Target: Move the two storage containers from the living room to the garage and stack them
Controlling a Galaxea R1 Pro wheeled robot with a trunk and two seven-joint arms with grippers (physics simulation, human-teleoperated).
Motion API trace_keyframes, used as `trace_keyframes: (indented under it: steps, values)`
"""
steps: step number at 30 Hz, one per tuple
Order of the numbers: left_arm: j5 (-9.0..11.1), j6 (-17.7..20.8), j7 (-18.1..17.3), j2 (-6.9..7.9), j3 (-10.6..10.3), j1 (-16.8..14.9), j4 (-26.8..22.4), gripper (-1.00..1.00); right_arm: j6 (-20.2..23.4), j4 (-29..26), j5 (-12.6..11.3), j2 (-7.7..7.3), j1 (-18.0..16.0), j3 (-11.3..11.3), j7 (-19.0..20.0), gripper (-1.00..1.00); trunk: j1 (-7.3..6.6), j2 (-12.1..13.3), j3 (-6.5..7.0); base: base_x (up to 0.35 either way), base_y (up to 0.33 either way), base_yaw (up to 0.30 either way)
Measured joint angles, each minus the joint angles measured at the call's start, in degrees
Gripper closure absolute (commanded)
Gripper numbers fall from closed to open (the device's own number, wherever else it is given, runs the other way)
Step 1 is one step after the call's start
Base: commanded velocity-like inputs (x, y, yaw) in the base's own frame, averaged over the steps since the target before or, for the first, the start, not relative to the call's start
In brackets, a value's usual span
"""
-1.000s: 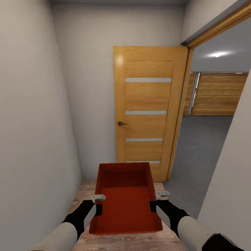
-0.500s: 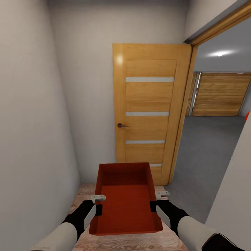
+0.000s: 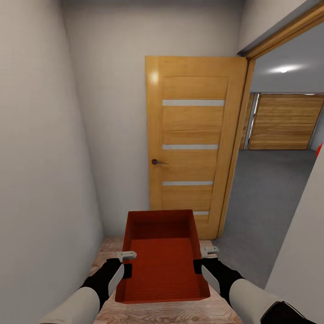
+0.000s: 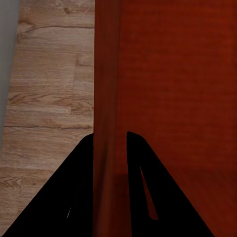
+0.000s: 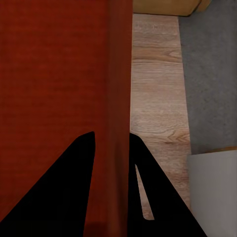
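One orange-red storage container (image 3: 162, 261) hangs level in front of me, open top up and empty. My left gripper (image 3: 127, 263) is shut on its left wall and my right gripper (image 3: 202, 258) is shut on its right wall. In the left wrist view the dark fingers (image 4: 84, 163) straddle the red wall (image 4: 106, 74). The right wrist view shows the same pinch, with the fingers (image 5: 81, 158) either side of the wall (image 5: 118, 74). Through the doorway at right lies the garage with its dark grey floor (image 3: 265, 189) and wood-plank door wall (image 3: 283, 121).
I stand in a narrow hallway on light wood planks (image 3: 112, 245). An open wooden door (image 3: 193, 144) leans against the end wall ahead. A grey wall (image 3: 40, 180) runs close on the left, and a wall corner (image 3: 301, 270) on the right. A red sliver (image 3: 320, 150) shows past that corner.
The view shifted slightly forward and right, so the door looks a bit larger and more of the garage shows. The container stays held the same way.
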Motion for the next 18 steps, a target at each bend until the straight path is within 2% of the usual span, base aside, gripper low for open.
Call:
trace_keyframes:
  steps: [6, 12, 18]
  values:
    - [0.03, -0.02, -0.01, 0.01, -0.01, -0.01, 0.03, 1.00, 0.01, -0.02, -0.13, 0.00, 0.01, 0.10, -0.06, 1.00, 0.00, 0.00, 0.00, 0.000, 0.000, -0.097]
    - [-0.06, -0.01, -0.06, 0.00, 0.04, -0.02, 0.02, 1.00, 0.01, -0.03, -0.16, -0.01, 0.01, 0.11, -0.08, 1.00, 0.00, 0.00, 0.00, 0.006, 0.001, -0.251]
    - [-0.16, 0.02, -0.06, -0.01, 0.06, -0.02, -0.06, 1.00, -0.06, -0.04, -0.19, -0.01, 0.02, 0.10, -0.07, 1.00, -0.01, 0.00, 0.00, 0.102, 0.082, -0.275]
